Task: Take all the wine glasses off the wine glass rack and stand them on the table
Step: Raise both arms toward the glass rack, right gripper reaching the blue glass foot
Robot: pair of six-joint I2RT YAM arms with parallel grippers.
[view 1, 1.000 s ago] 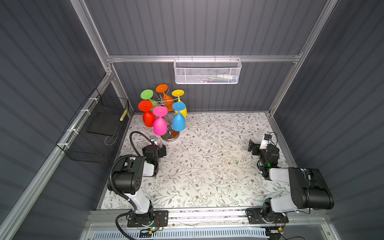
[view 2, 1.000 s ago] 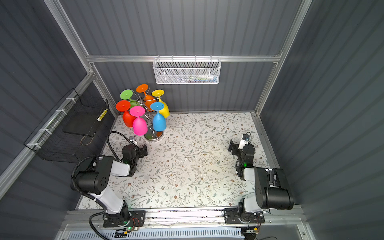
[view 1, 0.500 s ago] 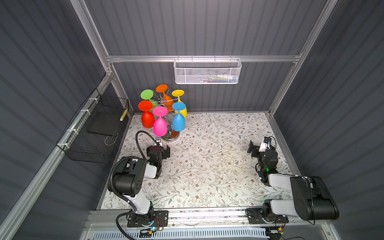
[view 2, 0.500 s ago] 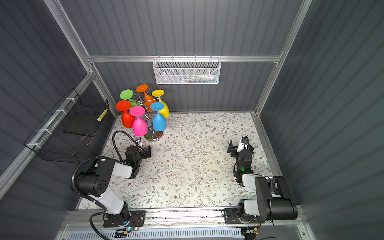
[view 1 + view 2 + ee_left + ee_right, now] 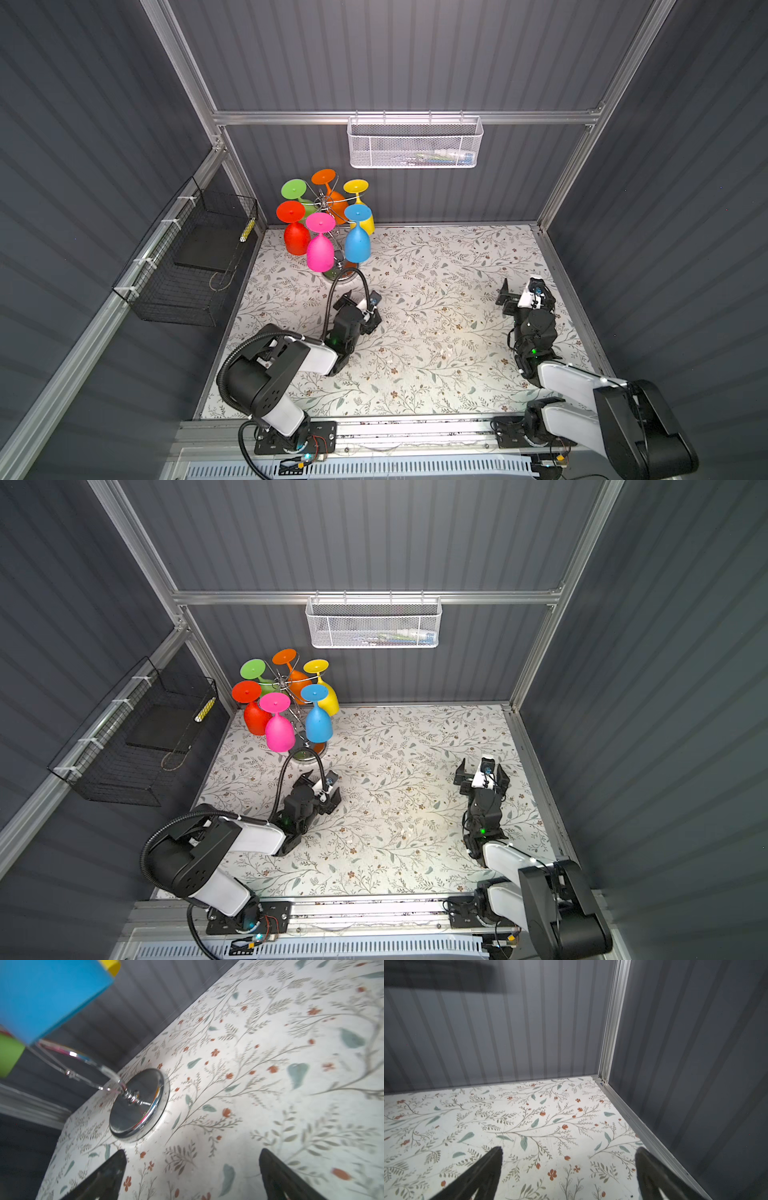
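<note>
Chrome rack (image 5: 323, 203), top views first: where is it? (M)

Back left corner of the flowered table (image 5: 436, 345), upright on its round base. Six glasses hang from it bowl-down, feet up. Red glass (image 5: 296, 239), pink glass (image 5: 320, 254) and blue glass (image 5: 357, 246) are in front. Green glass (image 5: 294, 189), orange glass (image 5: 323, 176) and yellow glass (image 5: 356, 185) are behind. (R)

Claws? (M)

Left claw (image 5: 359, 297) is near the table, just in front of the rack's base. Jaws apart, nothing between them, touching no glass. Right claw (image 5: 525, 291) is well apart from the rack, near the right wall, jaws apart, empty. Both top views agree: rack (image 5: 282, 683), left claw (image 5: 319, 776), right claw (image 5: 482, 769). (R)

Left wrist view? (M)

Left claw (image 5: 192, 1152): fingertips spread wide, bare table between them. Rack (image 5: 137, 1105): its mirror base lies just beyond them, untouched. The blue glass (image 5: 47, 995) hangs above the base, rim down. Edges of the green glass (image 5: 8, 1055) and yellow glass (image 5: 110, 966) show beside it. Picture blurred. (R)

Right wrist view? (M)

Right claw (image 5: 569, 1149): fingertips spread wide over bare table, holding nothing, facing the back right corner. (R)
</note>
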